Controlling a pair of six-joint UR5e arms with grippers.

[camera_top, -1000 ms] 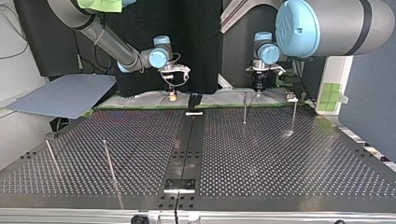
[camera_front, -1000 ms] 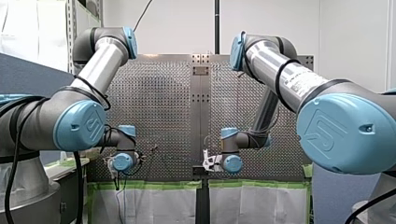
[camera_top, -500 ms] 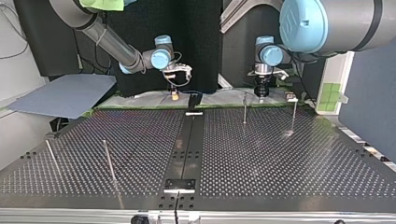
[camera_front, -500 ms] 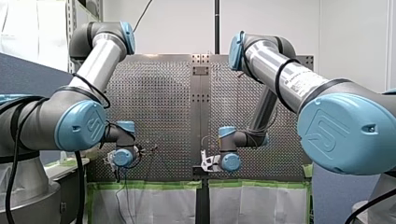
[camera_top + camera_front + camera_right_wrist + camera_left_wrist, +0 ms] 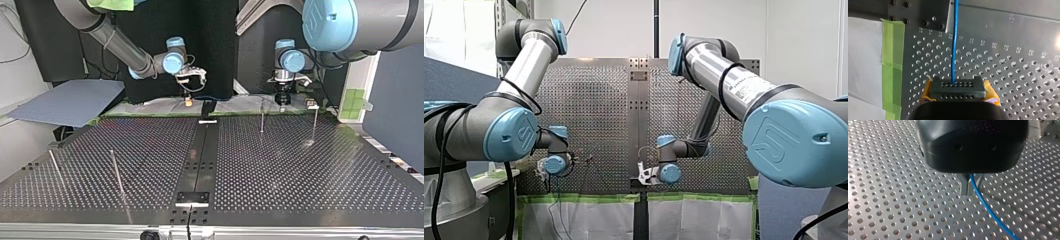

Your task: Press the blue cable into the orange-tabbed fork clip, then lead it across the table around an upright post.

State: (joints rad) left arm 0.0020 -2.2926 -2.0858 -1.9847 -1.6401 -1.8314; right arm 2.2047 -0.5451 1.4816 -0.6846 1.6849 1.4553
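Note:
The blue cable runs out from between the metal fingers of my black left gripper, which is shut on it low over the perforated plate. In the right wrist view the blue cable leads straight ahead from my right gripper, whose yellow pads are shut on it. In the top view my left gripper hangs at the far right edge of the table and my right gripper at the far middle. I cannot make out an orange-tabbed clip.
Two upright posts stand just in front of my left gripper in the top view, and two more posts lean at the near left. Green tape lines the plate's edge beside my right gripper.
In the top view both grippers have drifted slightly to the right along the far edge; my left gripper has also come a little lower. Both grips are unchanged.

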